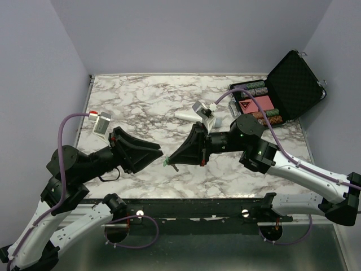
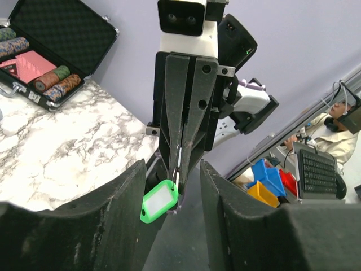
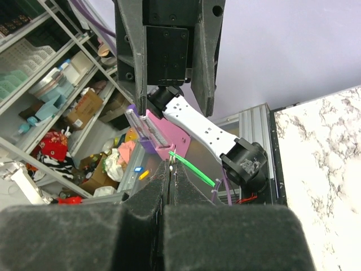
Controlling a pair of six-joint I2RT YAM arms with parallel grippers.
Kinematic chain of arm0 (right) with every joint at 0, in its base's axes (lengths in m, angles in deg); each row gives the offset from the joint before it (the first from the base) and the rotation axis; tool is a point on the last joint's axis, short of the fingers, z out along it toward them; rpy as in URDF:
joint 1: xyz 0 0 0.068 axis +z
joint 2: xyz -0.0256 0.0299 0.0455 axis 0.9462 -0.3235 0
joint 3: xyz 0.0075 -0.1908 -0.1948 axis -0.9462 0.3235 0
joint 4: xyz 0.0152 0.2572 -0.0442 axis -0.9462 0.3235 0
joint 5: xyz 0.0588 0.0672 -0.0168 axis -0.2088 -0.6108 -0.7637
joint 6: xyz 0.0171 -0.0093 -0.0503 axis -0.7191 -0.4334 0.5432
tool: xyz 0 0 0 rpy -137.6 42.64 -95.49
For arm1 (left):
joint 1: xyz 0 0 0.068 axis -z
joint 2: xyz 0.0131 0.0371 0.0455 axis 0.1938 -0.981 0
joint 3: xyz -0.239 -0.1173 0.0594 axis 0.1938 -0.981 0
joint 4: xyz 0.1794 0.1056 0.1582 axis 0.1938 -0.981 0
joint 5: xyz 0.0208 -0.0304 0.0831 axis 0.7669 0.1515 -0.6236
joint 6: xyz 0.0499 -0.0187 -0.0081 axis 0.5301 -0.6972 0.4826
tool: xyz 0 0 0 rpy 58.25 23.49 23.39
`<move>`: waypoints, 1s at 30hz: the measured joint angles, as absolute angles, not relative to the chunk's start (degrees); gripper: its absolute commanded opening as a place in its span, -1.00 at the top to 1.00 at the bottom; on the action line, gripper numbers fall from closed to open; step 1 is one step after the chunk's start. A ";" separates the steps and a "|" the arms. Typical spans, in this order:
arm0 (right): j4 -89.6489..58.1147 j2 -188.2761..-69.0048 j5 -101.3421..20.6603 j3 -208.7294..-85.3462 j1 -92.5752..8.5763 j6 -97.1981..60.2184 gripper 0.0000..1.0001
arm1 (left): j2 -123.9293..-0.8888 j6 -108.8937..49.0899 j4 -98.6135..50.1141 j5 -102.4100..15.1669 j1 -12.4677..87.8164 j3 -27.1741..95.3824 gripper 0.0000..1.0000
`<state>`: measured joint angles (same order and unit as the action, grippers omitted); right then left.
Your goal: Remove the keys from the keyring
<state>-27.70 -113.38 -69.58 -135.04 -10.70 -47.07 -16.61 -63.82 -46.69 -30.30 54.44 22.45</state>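
While holding the left pincer (image 1: 157,152) spread, one finger either side of the keyring (image 2: 160,201), risks closing on the green fob rather than the key, which cannot be clearly made out behind it. Could then tug the whole bunch out of the right pincer (image 1: 174,160), pressed together on the thin metal ring in mid-air over the near edge of the table (image 1: 141,96). Would drop everything onto the marble. Might also clash fingertips at such close quarters.

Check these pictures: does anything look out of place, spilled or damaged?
Nothing is spilled or damaged. One oddity: the green fob hangs in the air from the shut right claw, just in front of the open left claw.
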 measured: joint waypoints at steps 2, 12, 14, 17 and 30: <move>-28.35 -113.38 -69.52 -135.02 -10.70 -47.31 0.99 | -16.61 -64.32 -45.51 -30.56 54.44 22.18 0.01; -30.19 -113.05 -69.36 -134.97 -10.70 -48.14 0.99 | -16.91 -65.37 -43.04 -29.77 54.44 20.24 0.12; -30.30 -113.03 -69.36 -134.97 -10.70 -48.21 0.99 | -17.18 -65.30 -42.98 -29.25 54.44 20.24 0.19; -30.32 -113.03 -69.36 -134.97 -10.70 -48.30 0.99 | -17.59 -65.09 -42.95 -28.68 54.44 20.24 0.21; -30.43 -113.16 -69.34 -134.95 -10.70 -48.38 0.99 | -19.65 -62.62 -46.41 -25.51 54.44 22.90 1.00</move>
